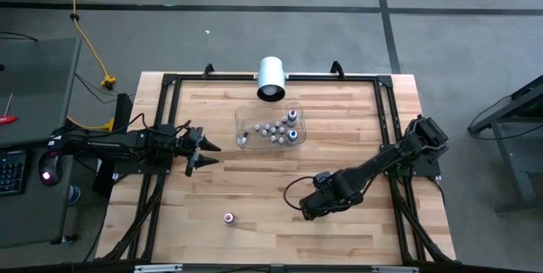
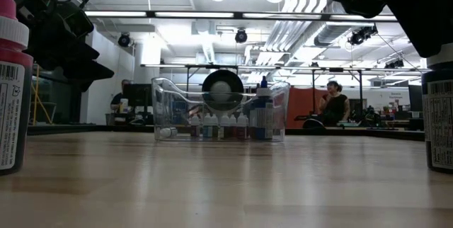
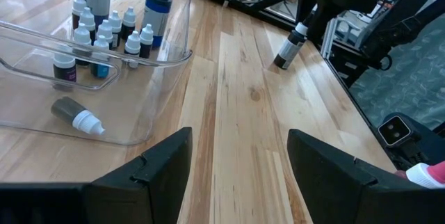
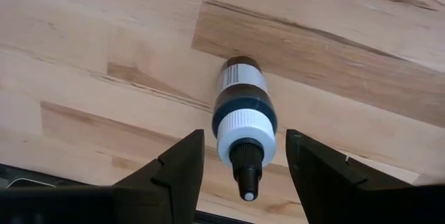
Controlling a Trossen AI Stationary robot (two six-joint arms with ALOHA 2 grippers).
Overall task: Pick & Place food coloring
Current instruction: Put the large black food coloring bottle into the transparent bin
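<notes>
1. The right gripper hung low over the wooden table, its jaws apart with a dark bottle standing upright between them; neither finger visibly touched it.
2. That bottle's white cap and nozzle pointed up toward the wrist camera.
3. The left gripper waited with jaws open near the table's left side, holding nothing.
4. Most small bottles stood in the clear tray, one lying flat.
5. A pink bottle stood alone near the front edge.
</notes>
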